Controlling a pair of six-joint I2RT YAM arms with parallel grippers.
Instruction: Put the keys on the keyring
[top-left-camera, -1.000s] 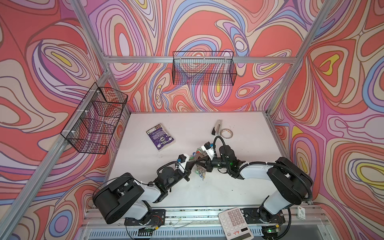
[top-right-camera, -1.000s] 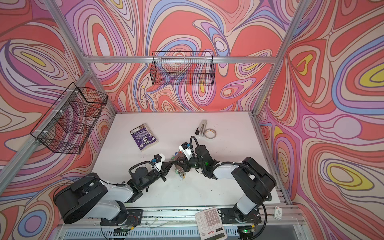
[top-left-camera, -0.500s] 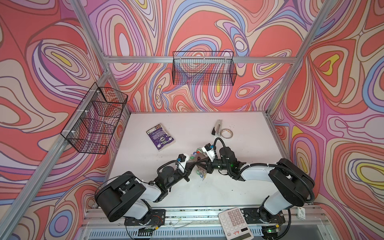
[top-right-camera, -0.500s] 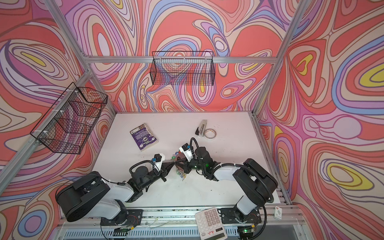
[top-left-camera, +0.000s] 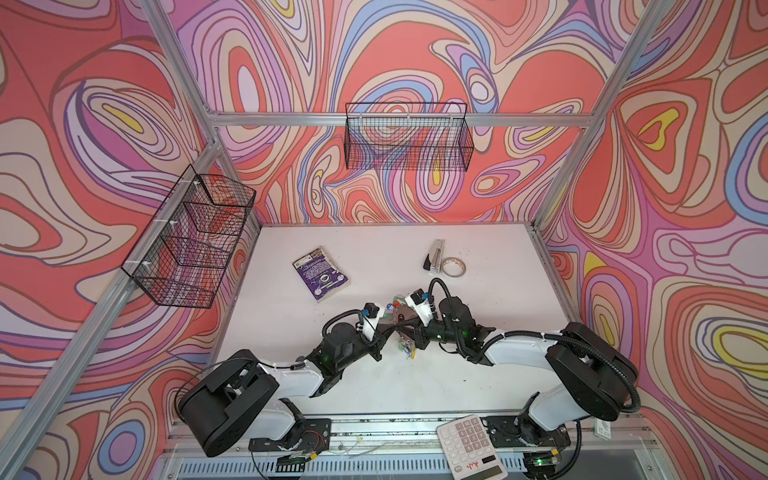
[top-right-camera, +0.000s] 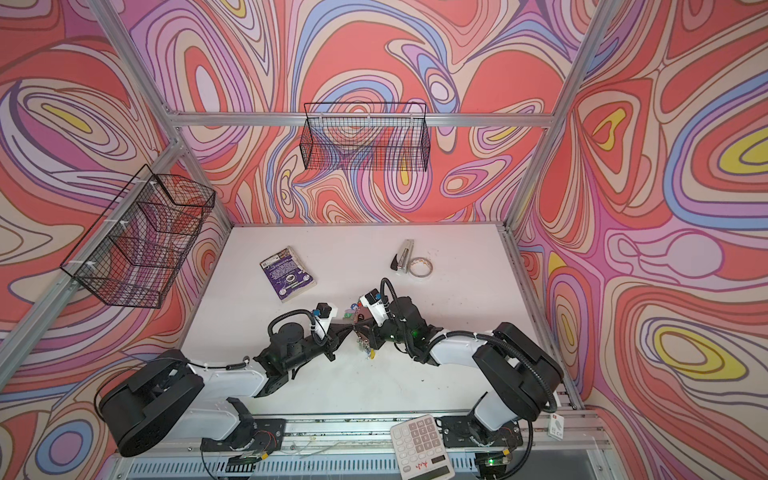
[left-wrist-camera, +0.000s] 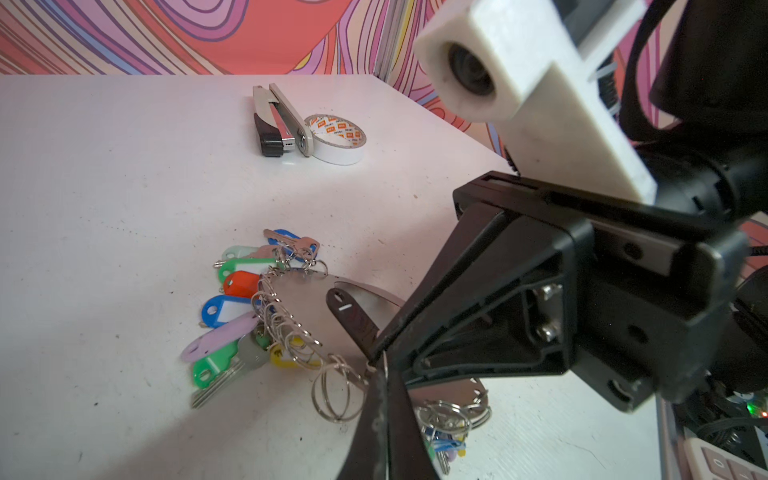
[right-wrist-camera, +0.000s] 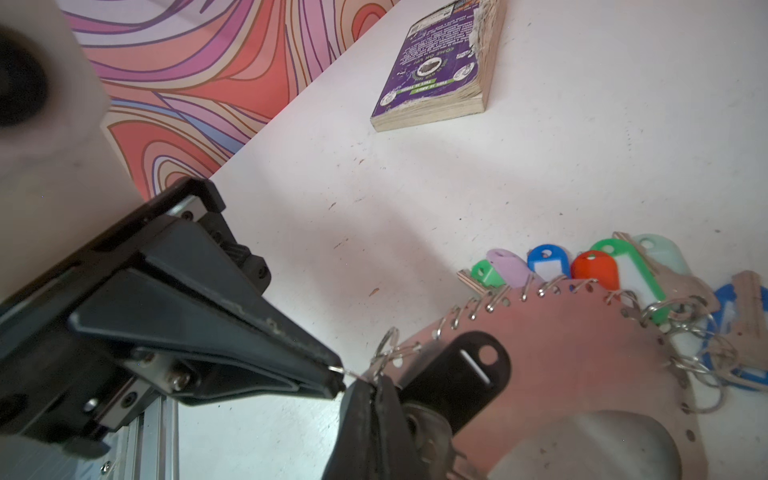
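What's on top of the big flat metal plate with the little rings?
A black oblong plastic tag with a white slot lies across the flat grey metal oval plate. The tag's silver key is mostly hidden behind the right arm's black fingers.

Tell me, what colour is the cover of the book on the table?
The book has a purple cover; it is clearest in the right wrist view.

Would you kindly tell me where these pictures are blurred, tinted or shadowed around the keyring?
Right wrist view: the white camera mount near the lens is out of focus, and the keyring takes a pink cast. Left wrist view: coloured tags sharp, soft shadow on the table. Both top views: evenly lit, keyring too small for detail.
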